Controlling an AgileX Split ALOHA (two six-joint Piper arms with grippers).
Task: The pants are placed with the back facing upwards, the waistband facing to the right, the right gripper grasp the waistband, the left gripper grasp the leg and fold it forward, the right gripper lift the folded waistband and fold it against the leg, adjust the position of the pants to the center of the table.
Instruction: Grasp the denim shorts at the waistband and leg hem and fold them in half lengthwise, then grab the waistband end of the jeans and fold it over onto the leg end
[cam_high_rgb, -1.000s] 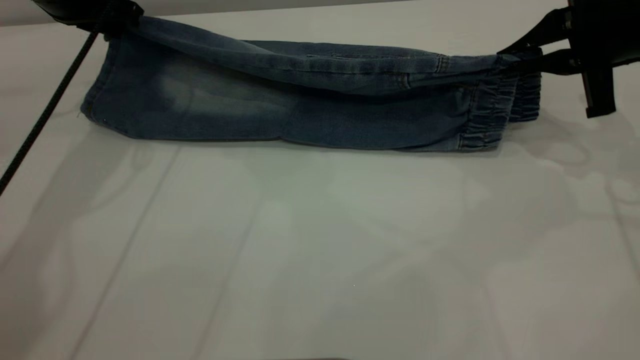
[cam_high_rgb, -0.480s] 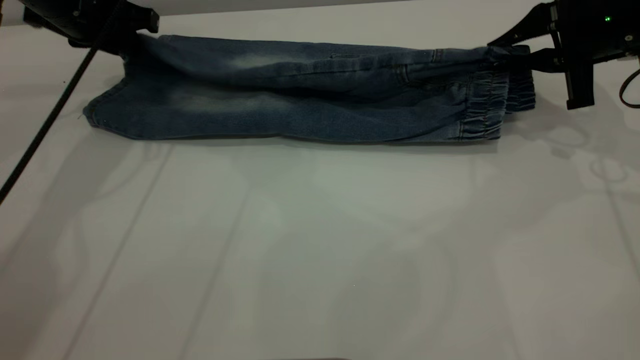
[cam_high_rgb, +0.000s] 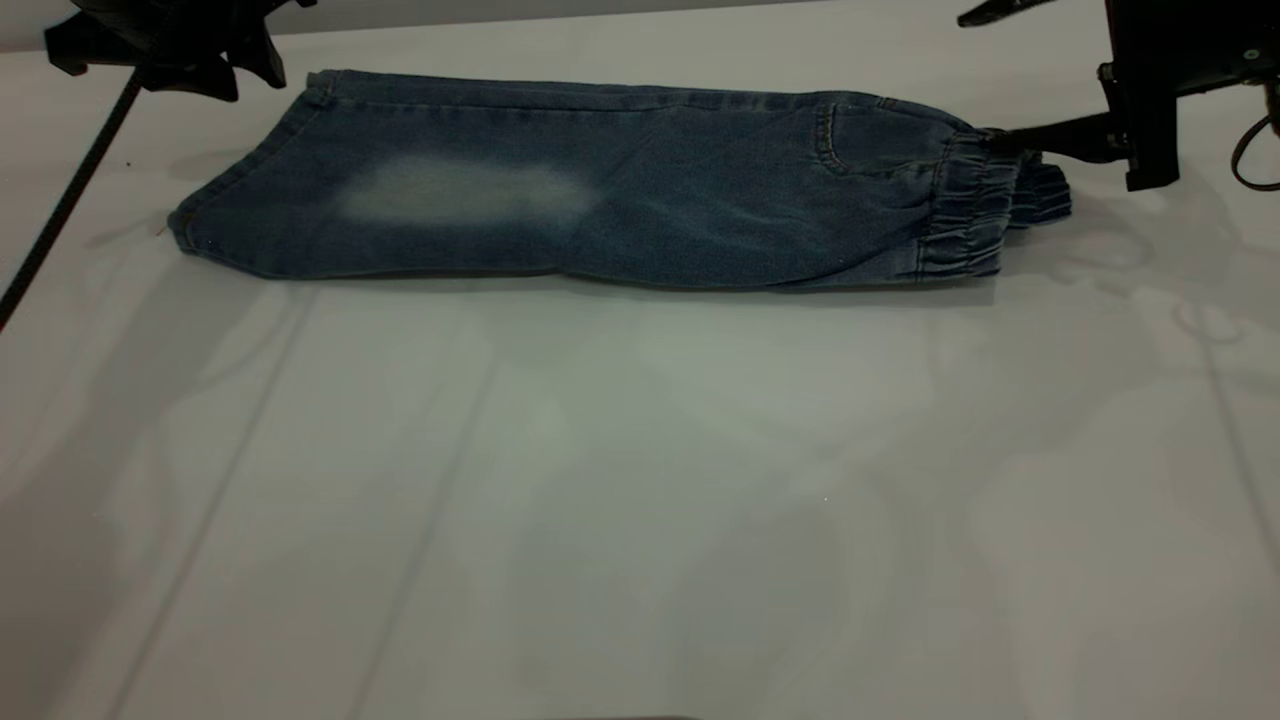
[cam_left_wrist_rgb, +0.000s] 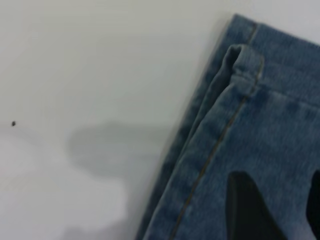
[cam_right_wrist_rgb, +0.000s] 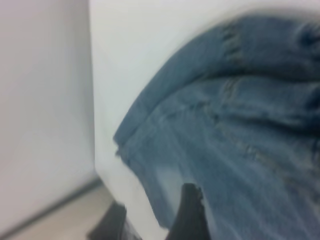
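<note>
The left gripper (cam_high_rgb: 165, 45) hangs at the table's (cam_high_rgb: 640, 500) far left corner, just clear of the leg hem, its fingers spread and holding nothing; its wrist view looks down on the hem corner with the dark fingers (cam_left_wrist_rgb: 245, 210) apart above the denim. A second ago it held that hem lifted, and half a second ago it was lowering it, so the release is fresh.

The pants (cam_high_rgb: 600, 190) lie flat along the table's far edge, folded lengthwise, one leg on the other, with a faded pale patch uppermost. In the earlier frames the upper layer hung as a raised ridge between the two grippers; now it has settled flat.

At the right end, the gathered waistband (cam_high_rgb: 975, 215) points toward the table's right edge. The right gripper (cam_high_rgb: 1005, 75) stands at the far right corner with its jaws wide, the upper finger raised well above the cloth and the lower one low, its tip touching or just beside the waistband. It appears to grip nothing, where before it was clamped on the band.

The forward fold looks finished. Next, I judge, the right gripper must close on the doubled waistband again, lift it, and carry it leftward over the leg; then the bundle needs moving toward the table's centre.
</note>
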